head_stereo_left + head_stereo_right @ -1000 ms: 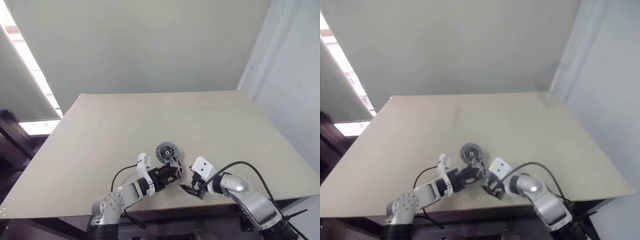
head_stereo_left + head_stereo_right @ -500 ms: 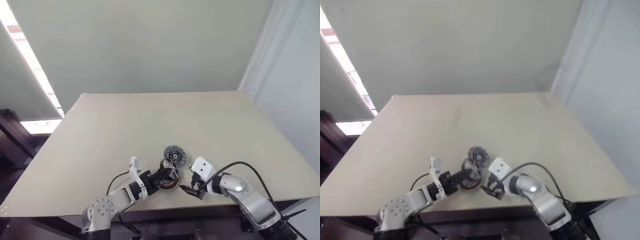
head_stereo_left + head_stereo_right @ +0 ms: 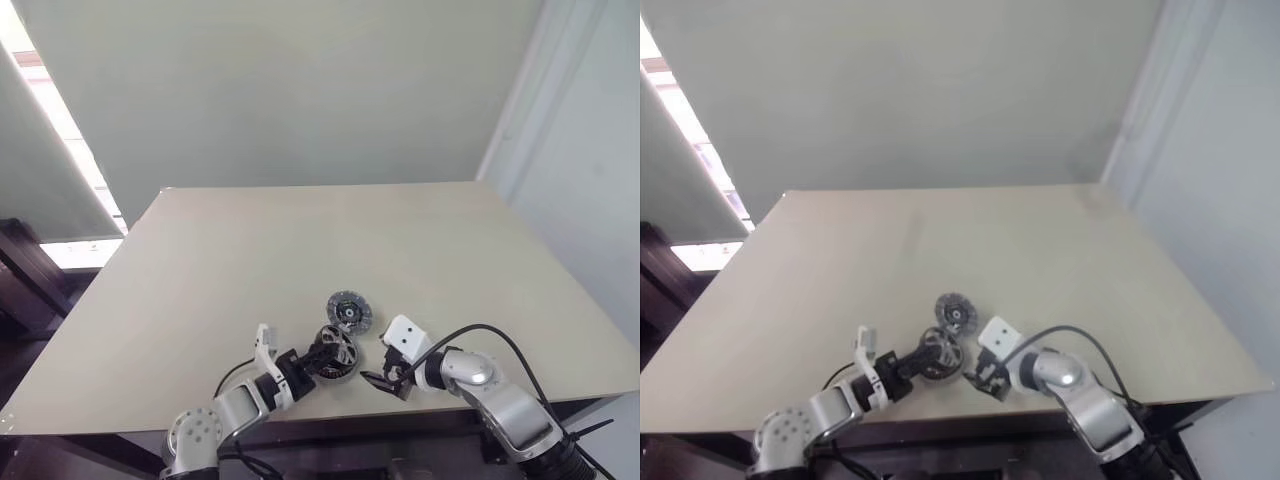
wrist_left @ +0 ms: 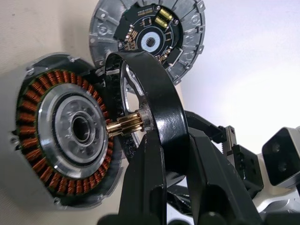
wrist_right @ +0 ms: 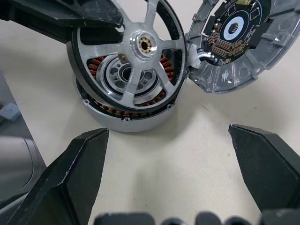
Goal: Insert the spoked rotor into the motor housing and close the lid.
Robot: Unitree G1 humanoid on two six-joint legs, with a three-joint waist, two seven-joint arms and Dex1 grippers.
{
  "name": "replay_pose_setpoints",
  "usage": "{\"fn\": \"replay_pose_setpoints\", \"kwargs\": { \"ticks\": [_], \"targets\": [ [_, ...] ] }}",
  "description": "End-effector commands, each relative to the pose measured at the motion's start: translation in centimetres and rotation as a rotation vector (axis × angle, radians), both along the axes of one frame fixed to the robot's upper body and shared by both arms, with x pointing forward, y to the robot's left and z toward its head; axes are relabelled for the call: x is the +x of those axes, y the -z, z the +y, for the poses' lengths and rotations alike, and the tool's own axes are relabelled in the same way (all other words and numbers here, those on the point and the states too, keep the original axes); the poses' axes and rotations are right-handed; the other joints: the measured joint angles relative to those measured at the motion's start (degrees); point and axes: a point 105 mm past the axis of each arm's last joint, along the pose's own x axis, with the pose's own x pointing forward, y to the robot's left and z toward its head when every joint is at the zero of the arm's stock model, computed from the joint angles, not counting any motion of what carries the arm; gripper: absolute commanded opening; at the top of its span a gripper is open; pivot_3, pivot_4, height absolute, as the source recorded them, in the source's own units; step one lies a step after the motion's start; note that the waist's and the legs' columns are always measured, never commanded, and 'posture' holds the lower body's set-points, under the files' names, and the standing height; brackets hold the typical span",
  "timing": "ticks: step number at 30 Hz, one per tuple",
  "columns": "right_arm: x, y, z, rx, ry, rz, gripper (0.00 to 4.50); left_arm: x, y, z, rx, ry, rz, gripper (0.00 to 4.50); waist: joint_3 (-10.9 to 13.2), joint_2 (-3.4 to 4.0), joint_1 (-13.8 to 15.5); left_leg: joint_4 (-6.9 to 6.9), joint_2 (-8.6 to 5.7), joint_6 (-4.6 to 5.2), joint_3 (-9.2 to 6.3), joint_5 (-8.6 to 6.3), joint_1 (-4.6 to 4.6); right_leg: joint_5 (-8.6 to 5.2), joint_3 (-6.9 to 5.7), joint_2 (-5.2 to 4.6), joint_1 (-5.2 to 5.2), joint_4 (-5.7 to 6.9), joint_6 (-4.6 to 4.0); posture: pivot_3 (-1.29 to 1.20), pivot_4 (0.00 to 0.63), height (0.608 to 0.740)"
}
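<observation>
The motor housing (image 4: pixel 70 136) lies on the table with its ring of copper windings facing up. My left gripper (image 4: pixel 173 154) is shut on the black rim of the spoked rotor (image 5: pixel 136 51). It holds the rotor tilted just over the housing (image 3: pixel 338 368), with the brass shaft aimed at the pale centre. The lid (image 3: pixel 349 311) lies open right behind the housing, its dark circuit side showing (image 5: pixel 239 42). To the right of the housing, my right gripper (image 3: pixel 385 380) hangs low over the table, open and empty, pointing at it.
The beige table (image 3: pixel 300 230) stretches wide beyond the parts. Its near edge runs just below both grippers. A black cable (image 3: pixel 490 330) loops over my right forearm.
My left wrist has rolled and the hand has drawn slightly back to the left, uncovering the housing, with the rotor still tilted over it. The right arm has kept still. The camera shifted a little.
</observation>
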Motion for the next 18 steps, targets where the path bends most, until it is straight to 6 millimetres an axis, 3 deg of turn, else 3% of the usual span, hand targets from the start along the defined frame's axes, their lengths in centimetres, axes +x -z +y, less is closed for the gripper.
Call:
{"fn": "replay_pose_setpoints", "kwargs": {
  "ticks": [1,18],
  "targets": [
    [0.22,-1.06,0.15,0.015,-0.008,-0.045,4.5,0.15,-0.66,-0.29,-0.013,0.012,-0.028,0.21,0.0,0.0,0.0,0.0,0.0,0.0,0.0,0.0,0.0,0.0,0.0,0.0,0.0,0.0,0.0,0.0,0.0,0.74],
    [0.27,-1.11,0.16,0.017,-0.005,-0.048,4.5,0.8,0.15,-0.57,0.022,0.001,-0.016,0.21,0.0,0.0,0.0,0.02,-0.01,0.0,0.0,0.0,0.0,0.0,0.0,0.0,0.02,0.0,0.0,0.0,0.0,0.74]
  ]
}}
